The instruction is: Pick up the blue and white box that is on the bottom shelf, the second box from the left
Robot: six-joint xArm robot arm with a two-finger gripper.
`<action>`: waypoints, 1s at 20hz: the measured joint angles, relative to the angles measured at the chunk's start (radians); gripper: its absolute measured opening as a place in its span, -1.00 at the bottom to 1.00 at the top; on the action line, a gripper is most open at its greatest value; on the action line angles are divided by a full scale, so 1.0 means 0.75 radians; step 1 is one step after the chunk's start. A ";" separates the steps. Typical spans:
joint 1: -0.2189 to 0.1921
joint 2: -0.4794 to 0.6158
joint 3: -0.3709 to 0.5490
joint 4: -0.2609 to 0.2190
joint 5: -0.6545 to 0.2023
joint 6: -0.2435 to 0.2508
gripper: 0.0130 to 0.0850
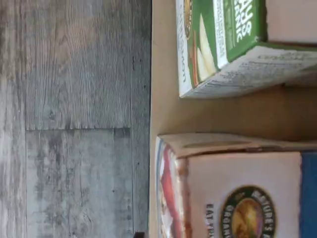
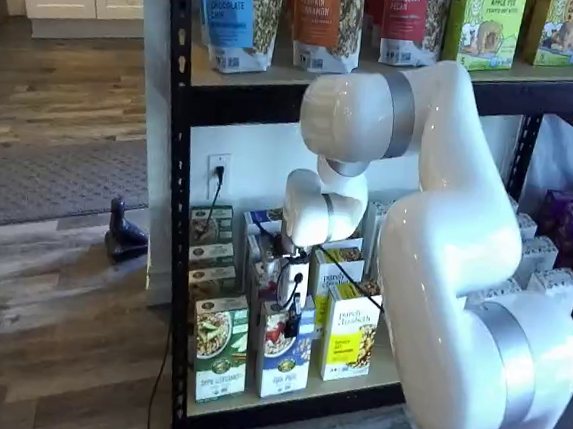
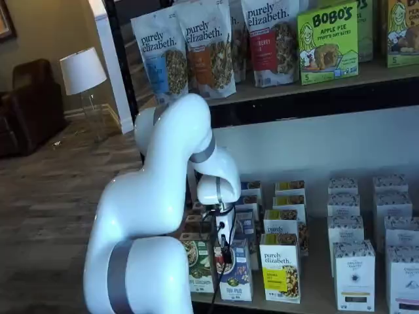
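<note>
Whether our gripper (image 2: 292,320) has its jaws spread or pinching we cannot tell, since both shelf views show only a dark shape just above the blue and white box (image 2: 284,353); that box stands upright at the front of the bottom shelf (image 2: 290,401), so we should lower squarely over its top before closing. Green-and-white box (image 2: 219,351) and yellow-and-white box (image 2: 350,333) stand close on either side; we judge a skewed descent could clip them.
</note>
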 joint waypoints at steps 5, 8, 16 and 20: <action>-0.004 -0.006 0.015 -0.008 -0.015 0.003 0.56; -0.005 -0.009 0.021 -0.006 -0.019 -0.001 0.56; -0.002 -0.010 0.037 -0.001 -0.059 -0.002 0.22; 0.006 -0.003 0.032 -0.009 -0.066 0.013 0.22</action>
